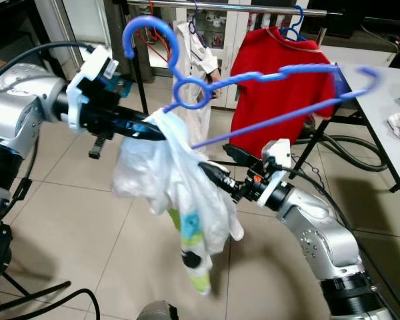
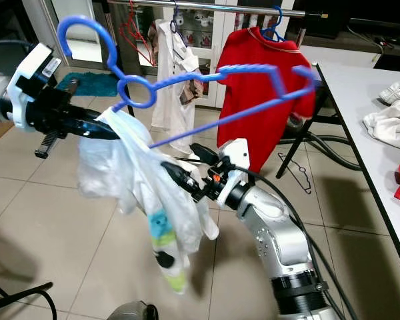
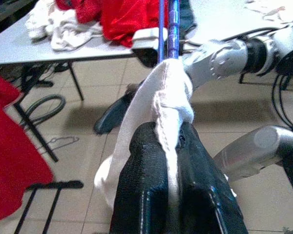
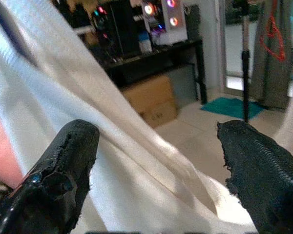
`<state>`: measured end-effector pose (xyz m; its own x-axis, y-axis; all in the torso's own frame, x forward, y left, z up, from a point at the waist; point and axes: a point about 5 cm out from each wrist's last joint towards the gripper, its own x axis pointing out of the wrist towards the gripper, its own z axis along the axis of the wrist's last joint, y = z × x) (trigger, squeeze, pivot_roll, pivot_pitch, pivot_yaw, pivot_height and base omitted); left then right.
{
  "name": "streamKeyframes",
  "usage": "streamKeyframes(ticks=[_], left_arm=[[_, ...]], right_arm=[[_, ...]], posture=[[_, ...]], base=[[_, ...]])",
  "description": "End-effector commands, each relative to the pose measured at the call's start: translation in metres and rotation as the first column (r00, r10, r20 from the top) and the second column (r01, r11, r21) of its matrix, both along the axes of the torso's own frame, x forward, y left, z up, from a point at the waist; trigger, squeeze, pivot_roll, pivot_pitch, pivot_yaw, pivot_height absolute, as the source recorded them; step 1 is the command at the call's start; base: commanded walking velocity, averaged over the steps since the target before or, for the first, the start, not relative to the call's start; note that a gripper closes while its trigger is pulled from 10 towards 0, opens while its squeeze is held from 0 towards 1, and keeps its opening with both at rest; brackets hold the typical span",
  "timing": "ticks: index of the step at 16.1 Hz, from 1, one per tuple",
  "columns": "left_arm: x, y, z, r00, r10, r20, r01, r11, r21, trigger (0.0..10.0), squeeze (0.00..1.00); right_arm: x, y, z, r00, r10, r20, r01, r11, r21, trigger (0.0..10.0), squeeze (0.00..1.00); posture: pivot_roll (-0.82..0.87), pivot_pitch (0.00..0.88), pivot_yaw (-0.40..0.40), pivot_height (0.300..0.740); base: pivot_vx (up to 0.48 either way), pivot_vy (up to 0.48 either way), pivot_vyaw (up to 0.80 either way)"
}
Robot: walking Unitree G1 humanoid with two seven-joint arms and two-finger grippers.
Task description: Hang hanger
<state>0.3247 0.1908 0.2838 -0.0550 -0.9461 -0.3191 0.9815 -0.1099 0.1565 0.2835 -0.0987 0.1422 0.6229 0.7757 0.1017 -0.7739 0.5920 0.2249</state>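
Note:
A blue plastic hanger (image 1: 253,80) is held up in the air, tilted, with its hook (image 1: 147,30) at the upper left. A white garment (image 1: 180,187) with a coloured print hangs bunched from its neck end. My left gripper (image 1: 153,131) is shut on the white cloth just below the hanger's neck; in the left wrist view the fingers (image 3: 146,170) pinch the cloth with the blue bars rising past them. My right gripper (image 1: 210,170) reaches into the garment from the right, open, with white cloth spread between its fingertips (image 4: 73,146).
A clothes rail (image 1: 253,8) runs across the back, carrying a red shirt (image 1: 267,107) on a blue hanger, a white garment (image 1: 200,73) and red hangers. A grey table (image 1: 387,113) with clothes stands at the right. Cables (image 1: 347,150) lie on the tiled floor.

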Motion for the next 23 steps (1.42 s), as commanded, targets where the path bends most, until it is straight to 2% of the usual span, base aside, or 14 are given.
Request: streamKeyframes(ticks=[1, 3, 7, 11, 12, 13, 14, 17, 18, 19, 20, 22, 23], left_arm=[[-0.002, -0.005, 0.011, 0.999, -0.03, 0.023, 0.03, 1.0, -0.001, 0.0, 0.0], [-0.005, -0.007, 0.014, 0.999, -0.048, 0.011, 0.048, 0.999, -0.003, 0.0, 0.0], [-0.008, -0.008, 0.016, 0.998, -0.061, 0.001, 0.061, 0.998, -0.014, 0.0, 0.0], [-0.005, -0.01, 0.02, 0.998, -0.064, 0.022, 0.065, 0.997, -0.043, 0.0, 0.0], [-0.004, -0.011, 0.023, 0.998, -0.062, 0.033, 0.064, 0.996, -0.058, 0.0, 0.0], [-0.003, -0.011, 0.024, 0.997, -0.061, 0.038, 0.063, 0.996, -0.063, 0.0, 0.0], [-0.003, -0.012, 0.027, 0.997, -0.061, 0.044, 0.065, 0.995, -0.079, 0.0, 0.0], [-0.003, -0.013, 0.035, 0.996, -0.064, 0.06, 0.071, 0.991, -0.116, 0.0, 0.0], [-0.004, -0.013, 0.038, 0.996, -0.068, 0.066, 0.076, 0.989, -0.129, 0.0, 0.0], [-0.004, -0.013, 0.038, 0.996, -0.068, 0.066, 0.076, 0.989, -0.129, 0.0, 0.0], [-0.004, -0.012, 0.04, 0.995, -0.065, 0.071, 0.074, 0.988, -0.133, 0.0, 0.0], [-0.003, -0.007, 0.042, 0.996, -0.042, 0.083, 0.053, 0.989, -0.137, 0.0, 0.0], [-0.003, -0.005, 0.042, 0.996, -0.032, 0.086, 0.043, 0.99, -0.137, 0.0, 0.0]], right_arm=[[0.001, -0.001, 0.01, 0.999, 0.023, 0.024, -0.024, 0.999, 0.041, 10.0, 0.0], [-0.002, -0.002, 0.013, 0.997, 0.08, 0.023, -0.082, 0.993, 0.08, 10.0, 0.0], [-0.006, -0.003, 0.013, 0.99, 0.141, 0.03, -0.143, 0.986, 0.086, 10.0, 0.0], [-0.009, 0.019, 0.015, 0.975, 0.218, 0.047, -0.219, 0.975, 0.038, 10.0, 0.0], [-0.011, 0.027, 0.007, 0.97, 0.24, 0.033, -0.239, 0.971, -0.024, 10.0, 0.0], [-0.011, 0.029, 0.004, 0.969, 0.246, 0.026, -0.245, 0.968, -0.047, 10.0, 0.0], [-0.013, 0.033, -0.006, 0.967, 0.256, -0.004, -0.255, 0.961, -0.107, 10.0, 0.0], [-0.013, 0.036, -0.027, 0.967, 0.242, -0.077, -0.253, 0.939, -0.233, 10.0, 0.0], [-0.012, 0.034, -0.042, 0.97, 0.202, -0.139, -0.236, 0.921, -0.309, 9.7, 0.0], [-0.012, 0.034, -0.042, 0.97, 0.202, -0.139, -0.236, 0.921, -0.309, 9.7, 0.0], [-0.011, 0.032, -0.05, 0.971, 0.169, -0.167, -0.216, 0.918, -0.332, 3.4, 0.0], [-0.011, 0.025, -0.057, 0.973, 0.144, -0.182, -0.2, 0.917, -0.344, 1.3, 0.0], [-0.012, 0.022, -0.059, 0.973, 0.135, -0.187, -0.193, 0.92, -0.341, 1.0, 0.0]], posture=[[0.09, 0.0, 0.047, 0.74], [0.09, 0.0, 0.048, 0.74], [0.1, 0.0, 0.048, 0.74], [0.1, 0.0, 0.051, 0.74], [0.1, 0.0, 0.052, 0.74], [0.1, 0.0, 0.052, 0.74], [0.1, 0.0, 0.051, 0.74], [0.1, 0.0, 0.052, 0.74], [0.1, 0.0, 0.052, 0.74], [0.1, 0.0, 0.052, 0.74], [0.1, 0.0, 0.053, 0.74], [0.1, 0.0, 0.05, 0.74], [0.1, 0.0, 0.049, 0.74]], base=[[0.0, 0.0, 0.0], [0.0, 0.0, 0.0], [0.0, 0.0, 0.0], [0.0, 0.0, 0.0], [0.0, 0.0, 0.0], [0.0, 0.0, 0.0], [0.0, 0.0, 0.0], [0.0, 0.0, 0.0], [0.0, 0.0, 0.0], [0.0, 0.0, 0.0], [0.0, 0.0, 0.0], [0.0, 0.0, 0.0], [0.0, 0.0, 0.0]])
